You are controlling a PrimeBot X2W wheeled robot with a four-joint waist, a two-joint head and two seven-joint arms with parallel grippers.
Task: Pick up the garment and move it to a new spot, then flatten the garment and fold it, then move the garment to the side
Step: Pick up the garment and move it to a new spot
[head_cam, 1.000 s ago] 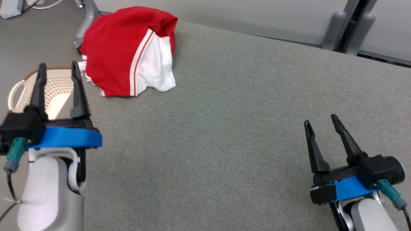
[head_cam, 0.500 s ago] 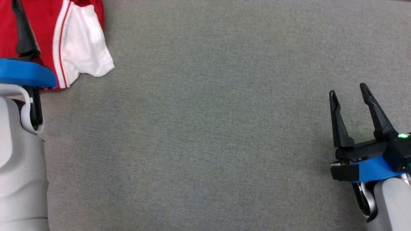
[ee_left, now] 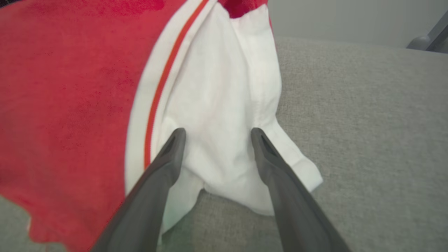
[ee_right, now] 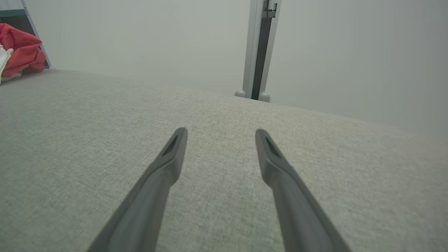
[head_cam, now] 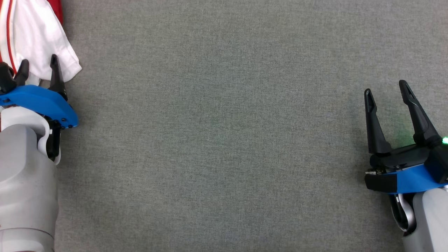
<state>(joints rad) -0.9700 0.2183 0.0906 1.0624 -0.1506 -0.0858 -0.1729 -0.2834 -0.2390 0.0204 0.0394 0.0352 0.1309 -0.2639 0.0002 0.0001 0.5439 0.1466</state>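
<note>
Left gripper (head_cam: 38,61) spread, tips at garment (ee_left: 70,87) | right gripper (head_cam: 385,87) spread over table (head_cam: 224,140)

1. The crumpled red and white cloth garment (ee_left: 70,87) is mostly red, with a plain white panel edged by a white band carrying one thin red stripe.
2. The flat grey woven fabric surface (head_cam: 224,140) is evenly grey and finely flecked.
3. The left gripper (head_cam: 39,61) and the right gripper (head_cam: 385,87) are black-fingered, each above a bright blue plastic band (head_cam: 38,99).
4. The smooth pale grey forearm (head_cam: 24,189) is unpatterned.
</note>
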